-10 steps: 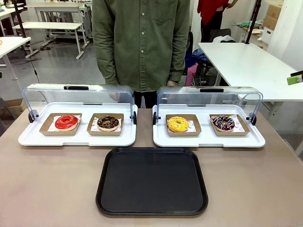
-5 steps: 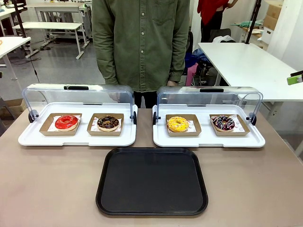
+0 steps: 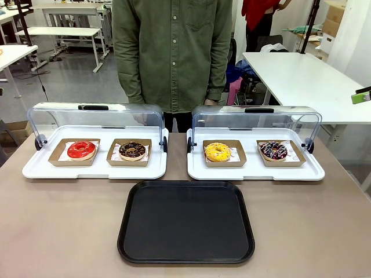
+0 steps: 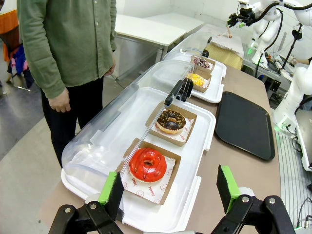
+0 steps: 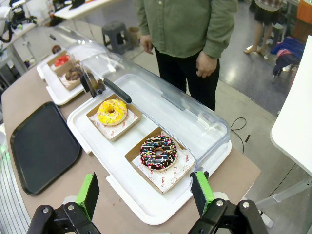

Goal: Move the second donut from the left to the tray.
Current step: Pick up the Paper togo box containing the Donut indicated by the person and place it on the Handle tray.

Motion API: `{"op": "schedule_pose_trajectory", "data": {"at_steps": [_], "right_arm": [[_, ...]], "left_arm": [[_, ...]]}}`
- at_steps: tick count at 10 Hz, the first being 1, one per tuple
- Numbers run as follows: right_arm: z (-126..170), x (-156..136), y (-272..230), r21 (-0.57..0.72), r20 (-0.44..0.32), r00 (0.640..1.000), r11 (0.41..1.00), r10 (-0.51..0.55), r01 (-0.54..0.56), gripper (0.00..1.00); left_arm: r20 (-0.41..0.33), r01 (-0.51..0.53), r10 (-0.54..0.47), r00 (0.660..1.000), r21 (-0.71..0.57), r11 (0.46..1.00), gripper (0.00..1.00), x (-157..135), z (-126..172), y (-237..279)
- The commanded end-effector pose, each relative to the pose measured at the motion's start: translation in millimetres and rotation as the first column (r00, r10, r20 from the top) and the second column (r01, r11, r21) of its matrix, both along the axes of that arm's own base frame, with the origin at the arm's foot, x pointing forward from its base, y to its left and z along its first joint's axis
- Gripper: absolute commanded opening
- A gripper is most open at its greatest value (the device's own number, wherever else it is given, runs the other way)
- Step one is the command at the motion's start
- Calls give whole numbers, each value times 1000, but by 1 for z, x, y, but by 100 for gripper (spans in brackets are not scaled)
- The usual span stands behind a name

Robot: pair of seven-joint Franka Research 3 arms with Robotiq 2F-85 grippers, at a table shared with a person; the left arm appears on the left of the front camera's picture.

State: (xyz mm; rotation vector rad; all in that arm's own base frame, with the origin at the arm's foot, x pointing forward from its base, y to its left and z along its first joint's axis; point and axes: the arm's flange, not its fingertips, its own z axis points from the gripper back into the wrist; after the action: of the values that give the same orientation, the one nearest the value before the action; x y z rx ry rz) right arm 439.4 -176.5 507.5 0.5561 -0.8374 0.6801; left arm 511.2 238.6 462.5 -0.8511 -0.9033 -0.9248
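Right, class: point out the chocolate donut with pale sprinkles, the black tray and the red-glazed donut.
chocolate donut with pale sprinkles (image 3: 125,150), front view, left side of glazed ring.
black tray (image 3: 185,223), front view, bare middle.
red-glazed donut (image 4: 137,165), left wrist view, left side of glazed ring.

The large black rounded-square tray (image 3: 185,223) looks like matt, faintly grained plastic. At its eleven o'clock, the chocolate-glazed ring donut with pale sprinkles (image 3: 133,150) has a soft sheen and sits in a square holder of dull brown cardboard (image 3: 113,158) (printed white paper (image 3: 145,152) lines it). The white display tray (image 3: 93,171) is smooth plastic. Its clear domed lid (image 3: 95,119) is glossy and catches reflections. The grey-brown tabletop (image 3: 58,231) is matt.
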Motion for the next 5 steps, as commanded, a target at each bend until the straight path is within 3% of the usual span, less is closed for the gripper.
{"op": "schedule_pose_trajectory", "data": {"at_steps": [1, 5], "right_arm": [[2, -2, 5, 11, 2, 1000, 1000, -6, 6, 100], [2, -2, 5, 11, 2, 1000, 1000, -6, 6, 100]], "left_arm": [[2, 6, -6, 1000, -4, 1000, 100, -1, 2, -1], [2, 6, -6, 1000, -4, 1000, 100, -1, 2, -1]]}}
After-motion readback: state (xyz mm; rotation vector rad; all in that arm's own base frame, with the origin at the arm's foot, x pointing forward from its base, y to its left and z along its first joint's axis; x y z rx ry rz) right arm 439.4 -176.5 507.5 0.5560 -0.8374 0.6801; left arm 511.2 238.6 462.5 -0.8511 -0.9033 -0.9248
